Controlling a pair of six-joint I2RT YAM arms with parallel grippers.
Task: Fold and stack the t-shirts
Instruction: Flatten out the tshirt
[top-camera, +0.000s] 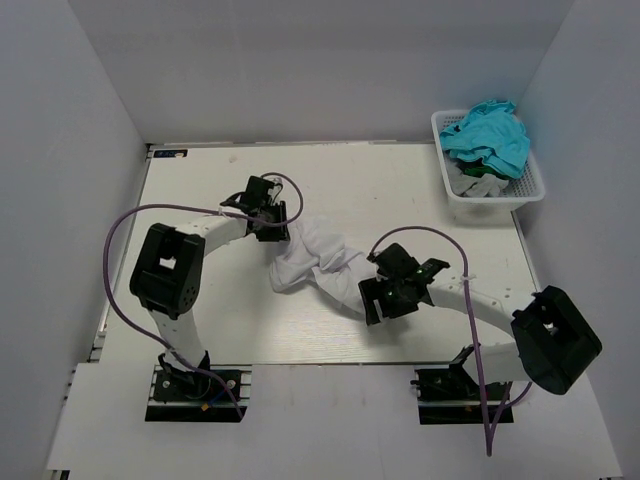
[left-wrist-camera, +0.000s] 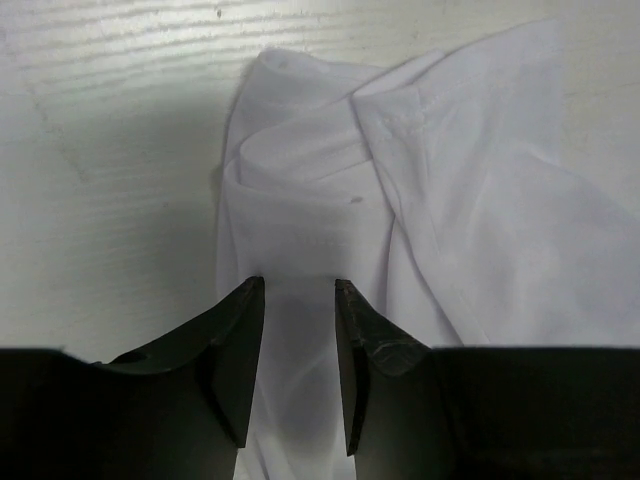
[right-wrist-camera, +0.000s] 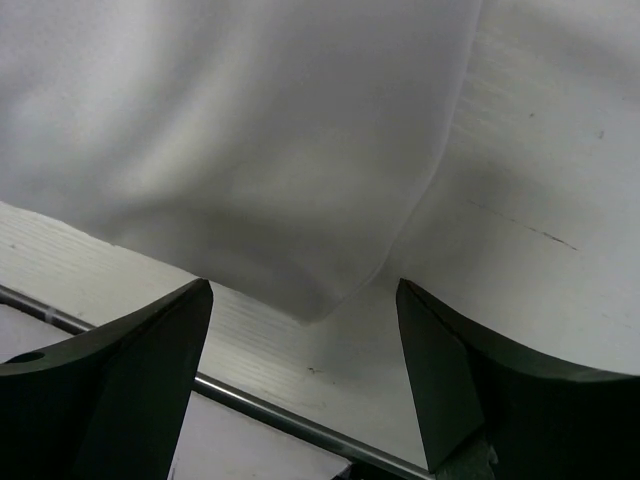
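The crumpled white cloth t-shirt (top-camera: 315, 265) is not yet pinched at its upper edge by the left gripper (left-wrist-camera: 299, 282); the right gripper (right-wrist-camera: 303, 287) is spread wide at the lower edge.

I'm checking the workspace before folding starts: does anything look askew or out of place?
The white t-shirt lies twisted and bunched, not spread flat. The teal t-shirt is heaped above the rim of the basket.

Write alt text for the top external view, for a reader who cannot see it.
A crumpled white cloth t-shirt lies on a pale table, with the left gripper at its far-left edge and the right gripper at its near-right end. A white plastic mesh basket in the far right corner holds a teal shirt and grey cloth.
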